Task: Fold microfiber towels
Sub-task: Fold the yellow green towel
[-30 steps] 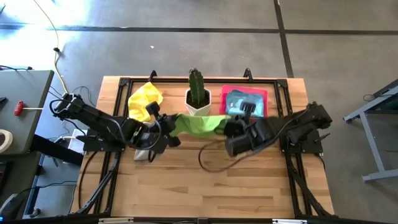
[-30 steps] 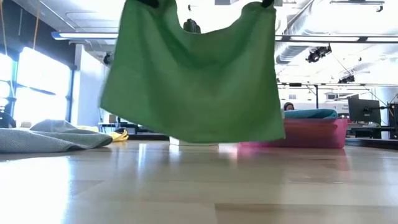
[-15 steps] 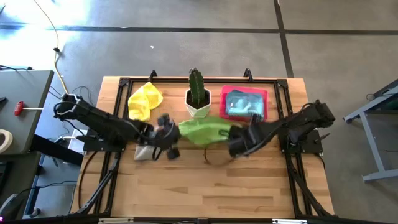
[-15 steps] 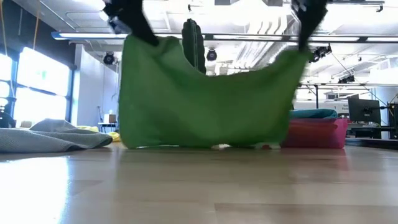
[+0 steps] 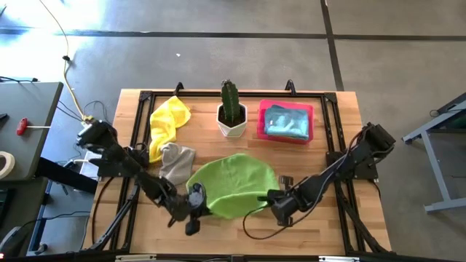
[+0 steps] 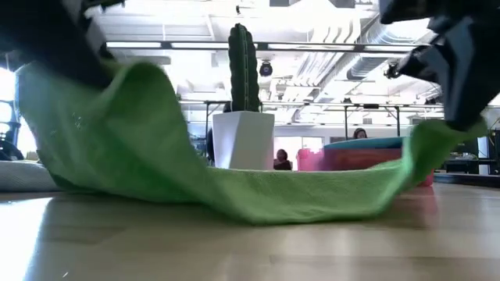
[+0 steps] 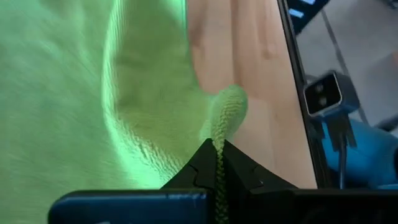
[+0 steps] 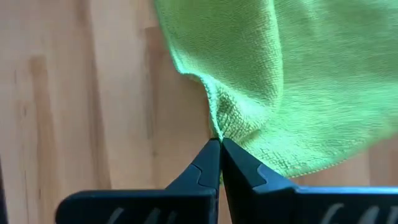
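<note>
high view | left gripper [image 5: 194, 209], right gripper [image 5: 271, 196] pinch green towel [image 5: 233, 182] corners

**Workshop Around the Bench**

A grey concrete floor [image 5: 218, 58], crossed by dark seams, surrounded the wooden table [image 5: 240, 233]. A dark side table [image 5: 29, 109] stood off its left edge. Long ceiling lights [image 6: 312, 45] and exposed ducts [image 6: 367, 66] ran overhead, and a bright window [image 6: 6, 94] glared at one side.

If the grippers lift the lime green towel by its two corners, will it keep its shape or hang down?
The lime green towel probably hangs down: between its two pinched corners it sags onto the table. It seems light, since thin pinches hold the corners up. It likely drapes and wrinkles easily, as its folds show.
</note>
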